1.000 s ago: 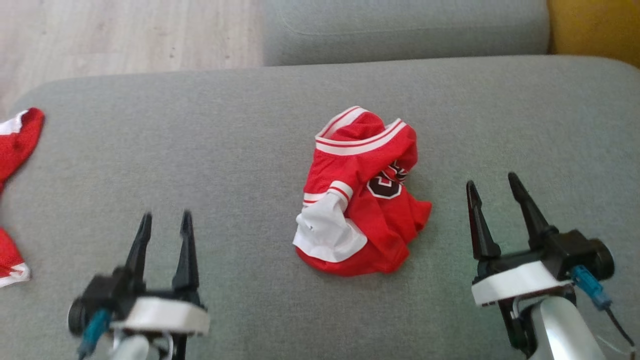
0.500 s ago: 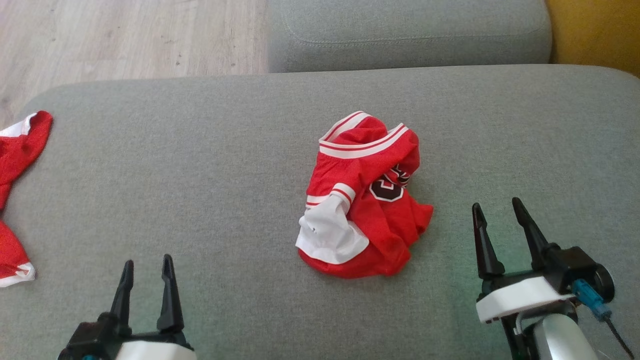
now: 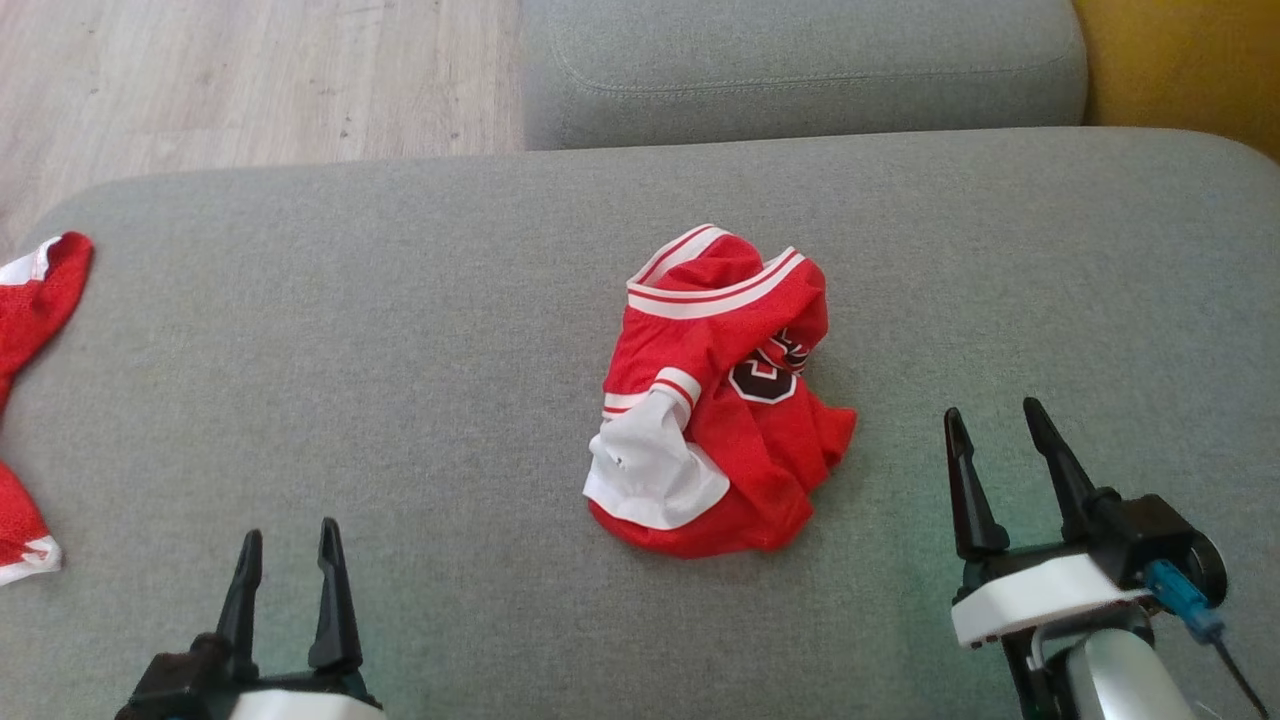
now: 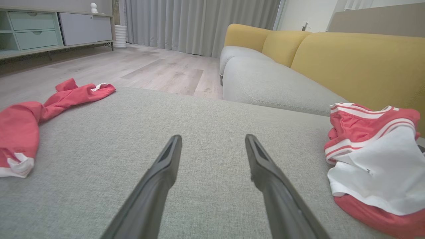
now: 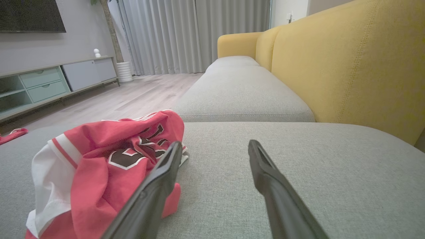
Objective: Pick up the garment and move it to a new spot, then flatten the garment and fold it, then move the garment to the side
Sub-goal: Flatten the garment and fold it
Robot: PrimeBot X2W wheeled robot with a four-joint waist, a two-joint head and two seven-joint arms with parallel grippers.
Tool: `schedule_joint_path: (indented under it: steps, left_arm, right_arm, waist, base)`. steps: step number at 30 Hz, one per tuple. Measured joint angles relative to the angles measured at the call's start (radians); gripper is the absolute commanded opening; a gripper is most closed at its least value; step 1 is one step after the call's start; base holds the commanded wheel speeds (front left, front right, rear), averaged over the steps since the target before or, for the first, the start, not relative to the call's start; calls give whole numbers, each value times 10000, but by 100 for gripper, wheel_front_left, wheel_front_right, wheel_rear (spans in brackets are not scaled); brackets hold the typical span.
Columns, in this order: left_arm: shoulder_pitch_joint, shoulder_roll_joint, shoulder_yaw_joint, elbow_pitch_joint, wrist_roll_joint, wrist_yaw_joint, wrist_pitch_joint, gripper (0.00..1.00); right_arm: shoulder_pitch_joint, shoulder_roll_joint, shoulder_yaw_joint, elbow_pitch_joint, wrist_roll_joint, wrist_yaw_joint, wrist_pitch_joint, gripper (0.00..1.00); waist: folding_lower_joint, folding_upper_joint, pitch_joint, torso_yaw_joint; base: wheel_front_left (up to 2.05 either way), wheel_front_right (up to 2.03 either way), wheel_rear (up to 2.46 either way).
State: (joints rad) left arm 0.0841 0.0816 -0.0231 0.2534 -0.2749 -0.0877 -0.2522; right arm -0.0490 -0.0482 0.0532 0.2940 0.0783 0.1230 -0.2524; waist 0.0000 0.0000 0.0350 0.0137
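Observation:
The garment [image 3: 715, 395] is a red jersey with white trim and a dark number, lying crumpled in a heap on the middle of the grey sofa seat [image 3: 400, 330]. It also appears in the left wrist view [image 4: 375, 172] at the right and in the right wrist view [image 5: 99, 166] at the left. My left gripper [image 3: 290, 535] hovers open at the lower left, well clear of the heap. My right gripper [image 3: 992, 415] stands open at the lower right, a short way to the right of the garment. Nothing sits between either pair of fingers.
A second red-and-white cloth [image 3: 30, 330] lies at the seat's left edge, also in the left wrist view [image 4: 33, 116]. Another grey cushion [image 3: 800, 60] lies beyond, a yellow backrest [image 5: 348, 66] on the right, wood floor [image 3: 250, 70] at the far left.
My left gripper has drawn back toward the lower edge of the head view. The right gripper has also dropped back slightly. The garment lies as before; the camera has shifted a little.

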Motion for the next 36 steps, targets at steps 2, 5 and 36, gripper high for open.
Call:
schedule_joint_path:
  steps: [2, 5, 36]
  left_arm:
    - [0, -38, 86, 23, 81, -15, 0, 100]
    - [0, -86, 222, 63, 136, -86, 0, 100]
    - [-5060, -12, -3787, 3012, -3365, -445, 1373, 100]
  right_arm:
    - [0, 0, 4, 0, 12, 0, 0, 100]
    - [0, 0, 8, 0, 21, 0, 0, 100]
    - [-912, 0, 991, -368, 188, 0, 0, 100]
  waist:
    - [0, 0, 0, 0]
    - [0, 0, 4, -3]
    - [2, 0, 1631, -1735]
  base:
    - [0, 0, 0]
    - [0, 0, 0]
    - [0, 0, 0]
